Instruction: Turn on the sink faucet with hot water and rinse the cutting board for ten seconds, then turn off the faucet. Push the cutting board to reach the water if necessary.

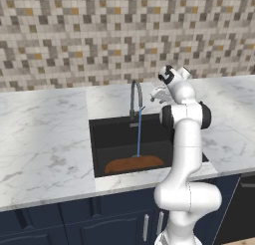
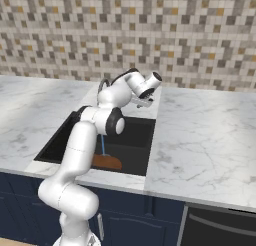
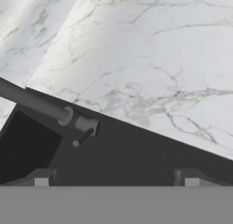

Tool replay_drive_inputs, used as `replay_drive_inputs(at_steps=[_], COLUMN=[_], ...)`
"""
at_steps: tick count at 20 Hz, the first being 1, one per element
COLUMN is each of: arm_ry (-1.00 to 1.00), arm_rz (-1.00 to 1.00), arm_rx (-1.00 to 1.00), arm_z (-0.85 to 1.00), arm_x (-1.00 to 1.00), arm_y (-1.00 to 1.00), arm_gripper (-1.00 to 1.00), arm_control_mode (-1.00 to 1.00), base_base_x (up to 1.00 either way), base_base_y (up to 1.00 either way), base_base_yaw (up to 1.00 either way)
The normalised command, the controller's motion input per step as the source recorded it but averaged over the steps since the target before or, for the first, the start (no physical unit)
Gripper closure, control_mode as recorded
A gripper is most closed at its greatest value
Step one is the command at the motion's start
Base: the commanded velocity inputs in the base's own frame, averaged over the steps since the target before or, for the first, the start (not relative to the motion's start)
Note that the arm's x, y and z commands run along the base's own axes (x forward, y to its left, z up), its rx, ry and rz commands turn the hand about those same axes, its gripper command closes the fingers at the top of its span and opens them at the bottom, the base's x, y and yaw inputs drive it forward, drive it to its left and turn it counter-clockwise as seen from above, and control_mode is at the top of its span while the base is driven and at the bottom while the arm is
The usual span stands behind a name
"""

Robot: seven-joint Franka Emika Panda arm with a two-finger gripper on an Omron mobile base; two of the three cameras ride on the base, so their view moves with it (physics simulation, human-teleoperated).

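The sink faucet (image 1: pixel 135 95) arches over the black sink (image 1: pixel 114 134). A thin blue stream of water (image 1: pixel 139 134) runs from the faucet's spout to just behind the orange-brown cutting board (image 1: pixel 133 164), which lies at the basin's near wall. My gripper (image 1: pixel 158 95) hangs open and empty just right of the faucet, above the sink's back rim. In the right base view the gripper (image 2: pixel 143 102) is over the sink (image 2: pixel 137 135), and my arm hides part of the water (image 2: pixel 103 146) and the cutting board (image 2: pixel 107 162). The hand view shows the faucet (image 3: pixel 34 101) and its small lever (image 3: pixel 82 138) ahead of the fingertips (image 3: pixel 42 177).
White marble counter (image 1: pixel 45 139) spreads to both sides of the sink and behind it (image 3: pixel 150 59). A mosaic tile wall (image 1: pixel 99 35) rises at the back. Dark blue cabinets (image 1: pixel 99 219) run below the counter's front edge.
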Motion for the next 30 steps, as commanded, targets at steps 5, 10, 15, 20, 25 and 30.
replay_drive_inputs(at_steps=[5,10,15,20,25,30], arm_ry=[0.0,0.0,0.0,0.0,0.0,0.0], arm_rz=[0.0,0.0,0.0,0.0,0.0,0.0], arm_rx=[0.0,0.0,0.0,0.0,0.0,0.0], arm_z=[0.0,0.0,0.0,0.0,0.0,0.0], arm_x=[0.0,0.0,0.0,0.0,0.0,0.0], arm_y=[0.0,0.0,0.0,0.0,0.0,0.0], arm_gripper=[-1.0,-1.0,-1.0,-1.0,-1.0,-1.0], arm_control_mode=[-1.0,-1.0,-1.0,-1.0,-1.0,-1.0], base_base_x=[0.0,0.0,0.0,0.0,0.0,0.0], base_base_y=[0.0,0.0,0.0,0.0,0.0,0.0], base_base_yaw=[0.0,0.0,0.0,0.0,0.0,0.0])
